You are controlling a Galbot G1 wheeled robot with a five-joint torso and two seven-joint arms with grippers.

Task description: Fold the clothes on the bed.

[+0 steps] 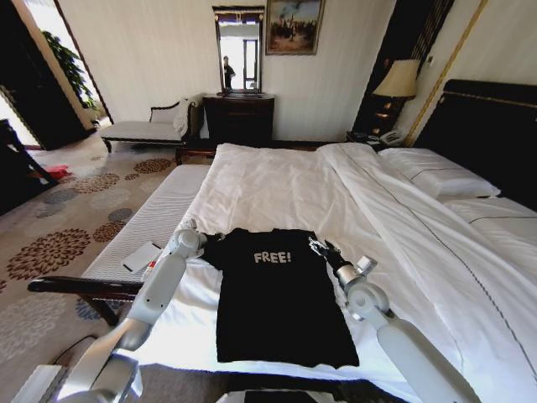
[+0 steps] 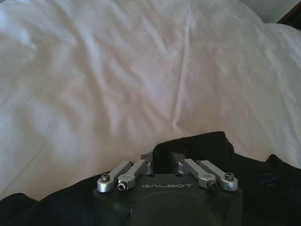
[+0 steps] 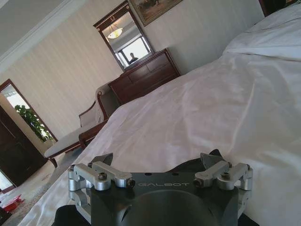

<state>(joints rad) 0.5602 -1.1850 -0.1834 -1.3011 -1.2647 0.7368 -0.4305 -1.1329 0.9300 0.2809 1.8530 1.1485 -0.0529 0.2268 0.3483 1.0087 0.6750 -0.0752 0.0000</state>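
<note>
Black T-shirt [image 1: 281, 302] w/ white "FREE!" lettering lies flat, chest up, on the white duvet [image 1: 277, 189] near the foot edge of the bed [image 1: 436, 252], collar toward the far side, hem toward the robot.

Left gripper [image 1: 201, 239] sits at the shirt's left sleeve; in left wrist view its fingers [image 2: 146, 165] are drawn close together, pinching a raised fold of the black fabric [image 2: 197, 146].

Right gripper [image 1: 321, 249] is at the right sleeve/shoulder; right wrist view shows its fingers [image 3: 209, 159] spread wide apart, nothing held, dark cloth below.

A pale bench [image 1: 143, 227] stands just beside the bed on the robot's left.
</note>
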